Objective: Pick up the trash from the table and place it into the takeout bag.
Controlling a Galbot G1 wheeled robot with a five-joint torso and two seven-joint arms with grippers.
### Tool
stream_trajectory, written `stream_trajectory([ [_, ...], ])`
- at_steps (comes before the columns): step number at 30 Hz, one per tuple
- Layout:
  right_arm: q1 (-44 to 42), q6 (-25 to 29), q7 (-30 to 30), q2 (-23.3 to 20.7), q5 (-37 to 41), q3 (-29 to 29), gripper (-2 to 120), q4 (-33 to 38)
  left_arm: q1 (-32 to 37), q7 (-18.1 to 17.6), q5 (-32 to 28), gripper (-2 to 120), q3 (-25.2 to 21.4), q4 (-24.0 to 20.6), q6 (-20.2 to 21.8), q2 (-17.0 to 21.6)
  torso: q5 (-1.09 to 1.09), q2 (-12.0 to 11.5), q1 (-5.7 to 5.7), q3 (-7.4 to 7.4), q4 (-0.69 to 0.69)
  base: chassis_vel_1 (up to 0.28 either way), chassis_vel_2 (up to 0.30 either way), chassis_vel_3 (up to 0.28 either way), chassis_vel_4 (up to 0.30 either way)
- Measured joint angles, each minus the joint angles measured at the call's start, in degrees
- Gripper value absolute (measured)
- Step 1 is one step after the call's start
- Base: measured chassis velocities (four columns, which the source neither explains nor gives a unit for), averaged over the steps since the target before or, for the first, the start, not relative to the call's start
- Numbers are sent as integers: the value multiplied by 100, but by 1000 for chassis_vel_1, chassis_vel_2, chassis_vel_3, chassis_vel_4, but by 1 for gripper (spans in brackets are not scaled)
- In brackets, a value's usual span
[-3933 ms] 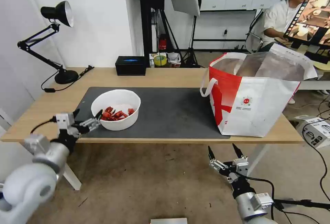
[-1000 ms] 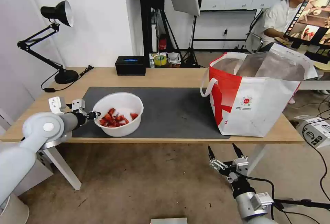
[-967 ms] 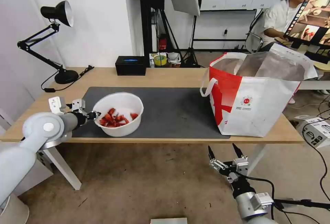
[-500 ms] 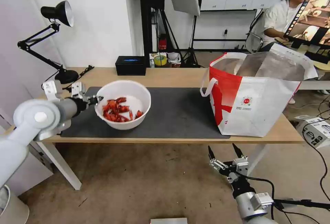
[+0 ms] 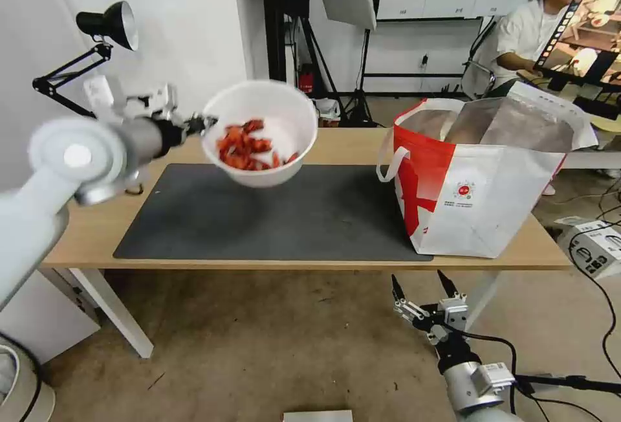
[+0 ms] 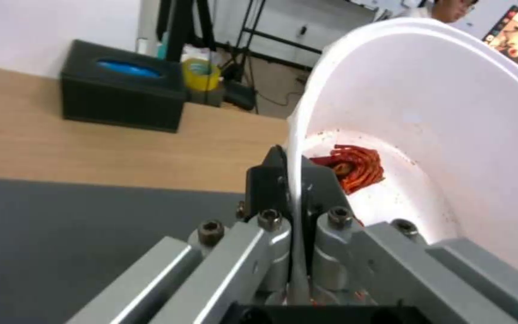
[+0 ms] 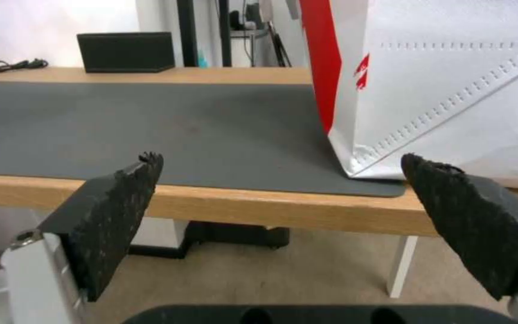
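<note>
The bowl of red shell scraps hangs in the air above the far left part of the grey mat, clear of the desk. It is tilted, its open mouth turned toward me, and the scraps lie heaped on the lower side of its inside. My left claw pinches the bowl's left rim: in my left wrist view the thin white wall runs straight down between my two fingers, one outside the bowl and one inside, pressed together on it. The scraps sit just past the inner finger on the bowl's floor.

My left arm reaches in from the left at about the height of the bowl, well above the desk top. To the right of the bowl, across a bare stretch of mat, the bag stands upright on the right end of the desk, its mouth open with the silver lining showing, a white handle hanging on its left side and the small round red logo on its near face. The bowl is well apart from the bag.

On the far edge of the desk, behind the bowl, sits the black tissue box. A black lamp stands at the far left.

My right claw waits low, below the near edge of the desk, with its fingers spread wide and nothing between them. In my right wrist view the two black pads frame the desk edge and the bag's lower corner.
</note>
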Motion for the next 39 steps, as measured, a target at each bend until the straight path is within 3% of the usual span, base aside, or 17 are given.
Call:
stream_trajectory([
  [6, 0, 0, 0, 0, 0, 0, 100, 0, -704, -97, -28, 0, 541, 420, -8, -502, -1, 0, 0, 0, 1, 0, 0, 0, 0],
  [9, 0, 0, 0, 0, 0, 0, 100, 0, -1291, -161, -28, 0, 922, 772, -15, -1063, 1, 0, 0, 0, 0, 0, 0, 0, 0],
  [14, 1, 0, 0, 0, 0, 0, 100, 0, -1690, -281, -27, 0, 1192, 1049, -23, -1619, 2, -1, 1, 0, 0, 0, 0, 0, 0],
  [17, 0, 0, 0, 0, 0, 0, 100, 0, -2015, -386, -19, 0, 1405, 1361, -29, -2220, 2, -1, 0, 0, -1, 0, 0, 0, 0],
  [30, 0, 0, 0, 0, 0, 0, 100, 0, -2516, -486, 53, 0, 1713, 2057, -52, -3105, 0, -1, 0, 0, 1, 0, 0, 0, 0],
  [39, 0, 0, 0, 0, 0, 0, 100, 0, -2594, -542, 503, 0, 1968, 2604, -240, -3613, 0, -1, 0, 0, 0, 0, 0, 0, 0],
])
